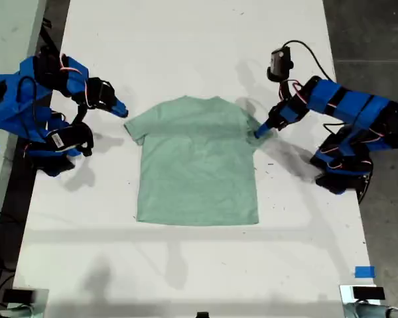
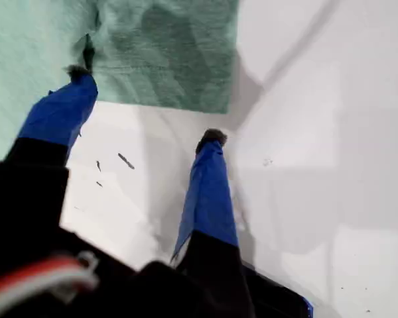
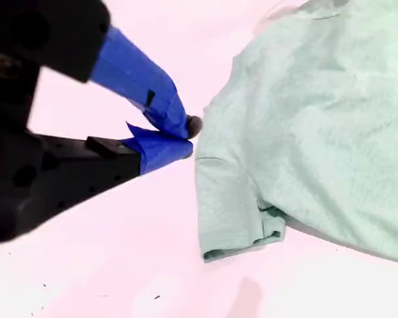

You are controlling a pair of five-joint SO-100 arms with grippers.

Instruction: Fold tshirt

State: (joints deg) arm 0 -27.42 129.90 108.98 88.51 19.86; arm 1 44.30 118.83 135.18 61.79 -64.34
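Claw one, the first gripper (image 2: 146, 106), stands with its jaws spread wide at the sleeve on the exterior view's right, one fingertip (image 2: 79, 73) resting on the cloth and the other on the bare desk (image 1: 186, 271) just beside the sleeve hem; nothing is held. The second gripper (image 3: 189, 139) has its jaws nearly closed, tips just beside the opposite sleeve edge, gripping no cloth. The tshirt (image 1: 199, 165) lies flat and spread near the middle of the white desk, collar toward the exterior view's top, hem toward its bottom, both sleeves out. By its look, the garment is thin, soft and light: it will drape, stretch and bunch when lifted, and may drag across the smooth surface if pulled from one side only. A suitable hold is judged to be the sleeve or shoulder seam on each side, where doubled fabric gives the jaws more to pinch.
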